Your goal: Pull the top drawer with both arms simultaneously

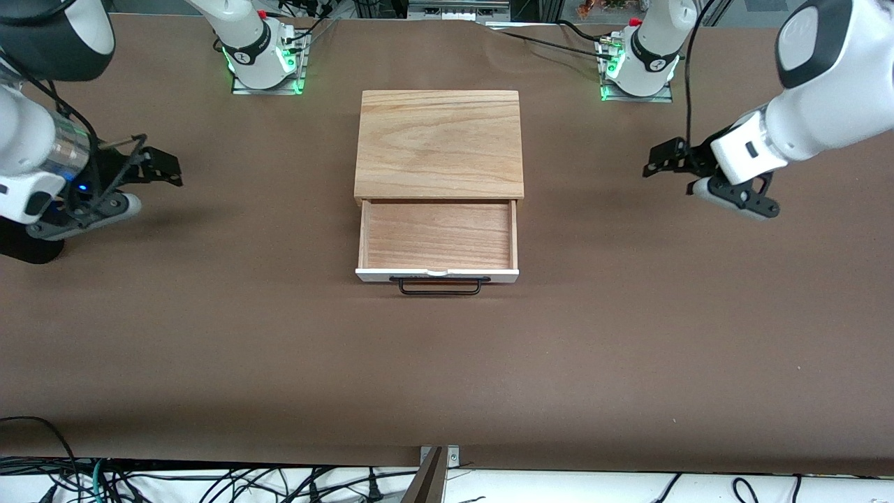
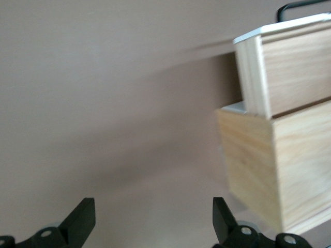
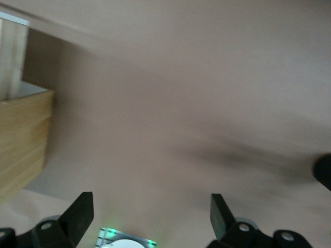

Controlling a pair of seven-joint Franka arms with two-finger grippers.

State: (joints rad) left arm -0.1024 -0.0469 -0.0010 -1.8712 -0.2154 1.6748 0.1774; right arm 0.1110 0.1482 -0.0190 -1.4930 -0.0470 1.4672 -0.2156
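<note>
Sitting pulled out at frame centre, the top drawer [image 1: 438, 237] looks finished; left gripper [image 1: 674, 168] at right edge and right gripper [image 1: 143, 175] at left edge hang spread, empty — keep both clear.

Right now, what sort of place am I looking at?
Probably a robotics lab: two arms bolted to a table, the left hand and right hand both empty, a lone drawer open, cables along the edge.

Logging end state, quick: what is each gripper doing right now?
Left gripper: open, holding nothing, over bare table beside the top drawer.
Right gripper: open, holding nothing, over bare table.
</note>
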